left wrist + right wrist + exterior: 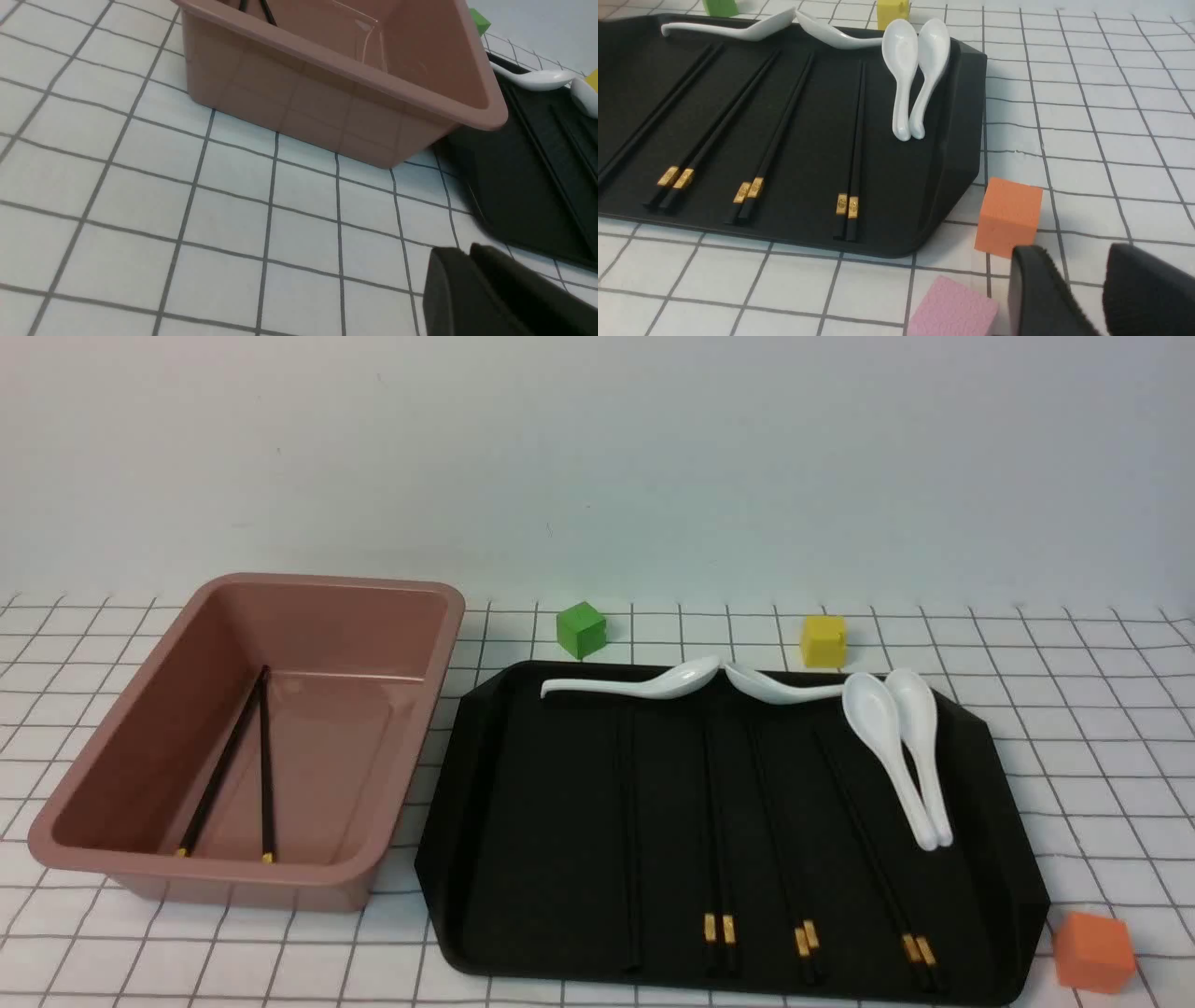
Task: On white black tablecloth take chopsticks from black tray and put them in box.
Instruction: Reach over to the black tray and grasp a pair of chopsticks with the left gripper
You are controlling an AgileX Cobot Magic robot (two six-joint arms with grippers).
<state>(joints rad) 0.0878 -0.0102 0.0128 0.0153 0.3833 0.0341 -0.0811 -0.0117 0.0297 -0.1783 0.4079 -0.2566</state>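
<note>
Target is the plain chopsticks (631, 840): leftmost pair on the tray (541, 821), no gold bands. They lie flat on the tray floor, the two sticks tight together, apart from the banded pairs (717, 859) to their right.

Long axis runs near-to-far from the robot, roughly parallel to the tray's left edge. The near ends sit just short of the tray's near rim; the far ends stop just before a spoon (635, 686).

The box (355, 635) is just left of the tray. It already holds one gold-tipped pair (266, 756).

Left gripper (468, 261): fingers look pressed together and are holding nothing. It sits well above the cloth (1074, 728), in front of the box's near corner and near the tray's near-left edge.

Right gripper (1078, 261): jaws apart, empty. It is off the tray's near-right corner, beside an orange cube (1008, 217) and a pink block (952, 308). From there the target is clear across the tray, with all three banded pairs in between.

My read:
- The left arm is nearer both the sticks and the box, so it's the natural pick.
- It needs to open first, then close across the sticks, square to their length.
- Main risk is the thin black sticks on a black tray giving little to grab.
</note>
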